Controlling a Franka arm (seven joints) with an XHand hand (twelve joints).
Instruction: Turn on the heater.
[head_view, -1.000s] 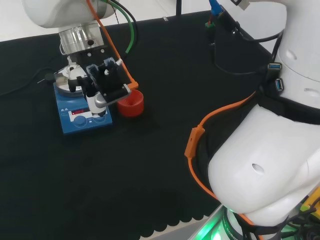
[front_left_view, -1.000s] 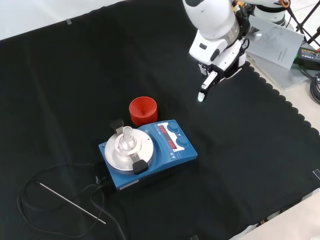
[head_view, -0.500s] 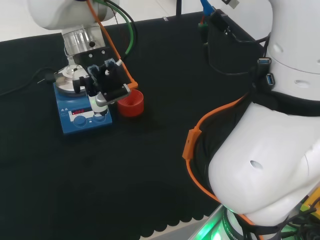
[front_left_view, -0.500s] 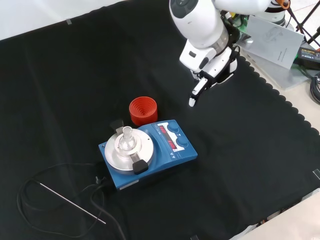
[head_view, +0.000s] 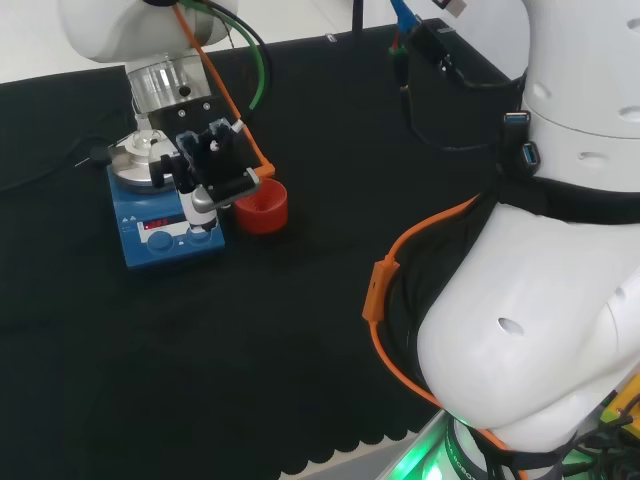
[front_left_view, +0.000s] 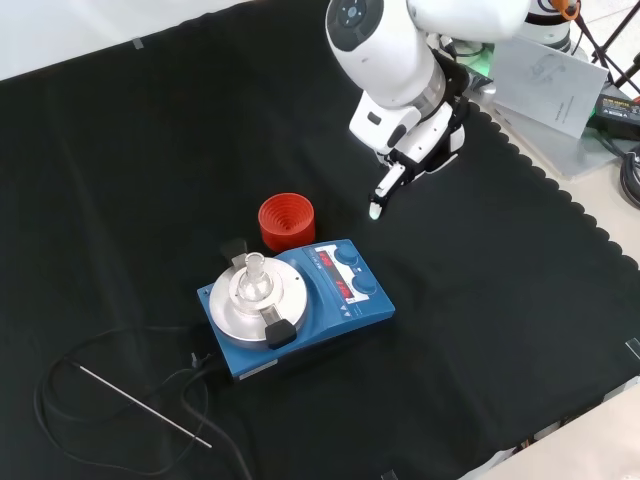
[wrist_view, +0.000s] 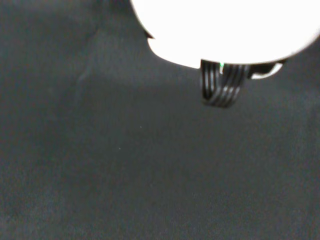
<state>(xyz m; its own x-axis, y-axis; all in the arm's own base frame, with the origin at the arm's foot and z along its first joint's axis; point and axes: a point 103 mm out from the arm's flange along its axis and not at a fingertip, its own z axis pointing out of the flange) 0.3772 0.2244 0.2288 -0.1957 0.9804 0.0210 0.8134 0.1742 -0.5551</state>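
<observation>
Front view shows the heater (front_left_view: 297, 308), a blue box with a round metal plate, sitting on the black cloth (front_left_view: 120, 150) near the middle of the bench. A small clear glass vessel (front_left_view: 253, 272) stands on the plate, and two blue knobs (front_left_view: 355, 272) sit beside a red display on the panel at the heater's right end. A red ribbed ring (front_left_view: 287, 221) stands just beside the heater on its far side. A black cable (front_left_view: 110, 345) and a thin metal rod (front_left_view: 145, 405) lie to the heater's left.

The hand (front_left_view: 412, 135) hangs in the air to the right of and beyond the heater, well apart from the knobs. One finger (front_left_view: 383, 190) points down at a slant toward the heater; the other fingers seem tucked back against the palm, and the hand holds nothing. In the head view the hand (head_view: 215, 165) overlaps the heater (head_view: 165, 225) and the ring (head_view: 262, 207), though the front view makes clear it is above them and touches neither.

The step in hand looks like the approach to the control panel. The knobs sit close together, so a slightly off line could land the finger on the wrong one or on the display beside them. The ring lies near that path and could be knocked. A hard sideways push might slide the heater and topple the glass vessel on its plate.
</observation>
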